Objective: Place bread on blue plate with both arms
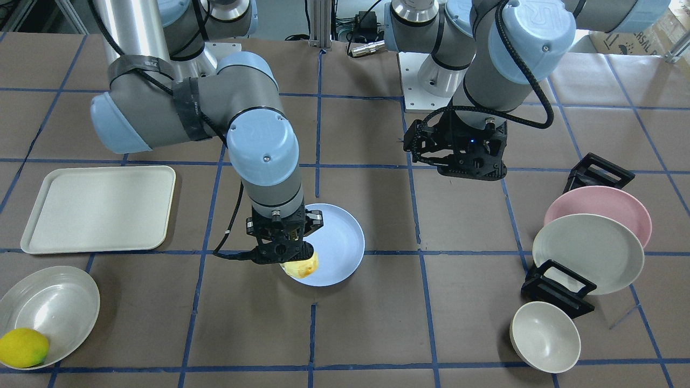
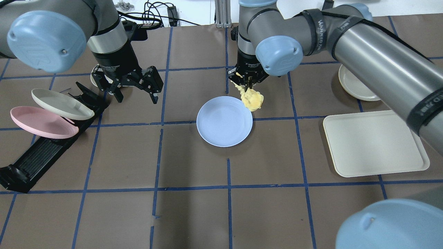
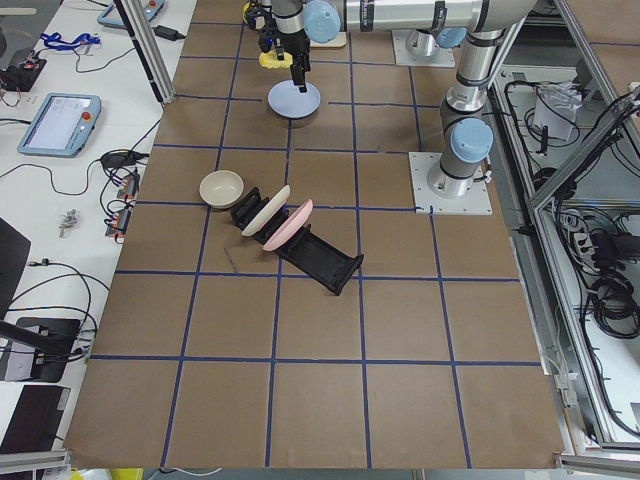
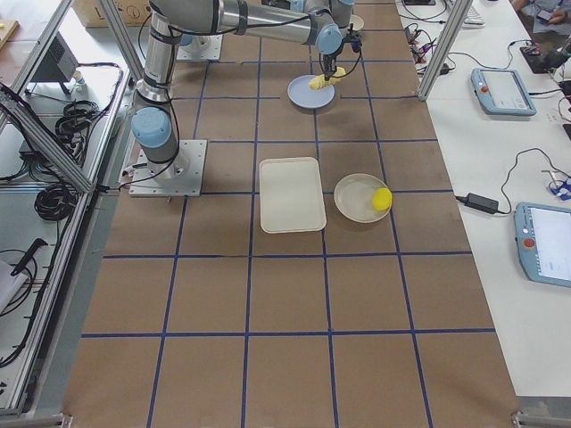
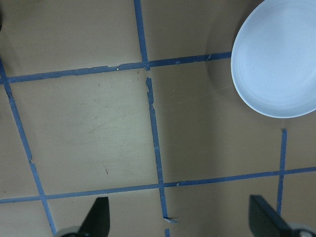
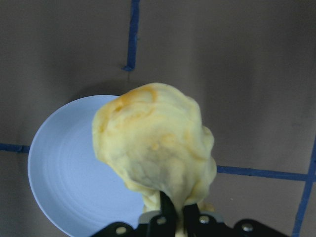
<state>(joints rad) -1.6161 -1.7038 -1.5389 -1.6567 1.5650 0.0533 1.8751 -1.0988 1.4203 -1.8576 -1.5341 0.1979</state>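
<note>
The blue plate [image 2: 224, 121] lies flat in the middle of the table and also shows in the front view [image 1: 337, 253]. My right gripper [image 2: 246, 83] is shut on one end of the pale-yellow bread [image 2: 252, 100], which hangs down over the plate's far right rim. The right wrist view shows the bread [image 6: 155, 153] dangling above the plate [image 6: 64, 168]. My left gripper [image 2: 133, 92] is open and empty, hovering above the table left of the plate. Its fingertips [image 5: 98, 219] frame bare table, with the plate [image 5: 274, 59] at upper right.
A dish rack [image 2: 41, 152] with a pink plate [image 2: 41, 122] and a cream plate [image 2: 60, 103] stands at the left. A cream tray [image 2: 375, 143] lies at the right. A bowl [image 1: 46, 312] holds a lemon [image 1: 22, 348]. A small white bowl [image 1: 544, 337] sits by the rack.
</note>
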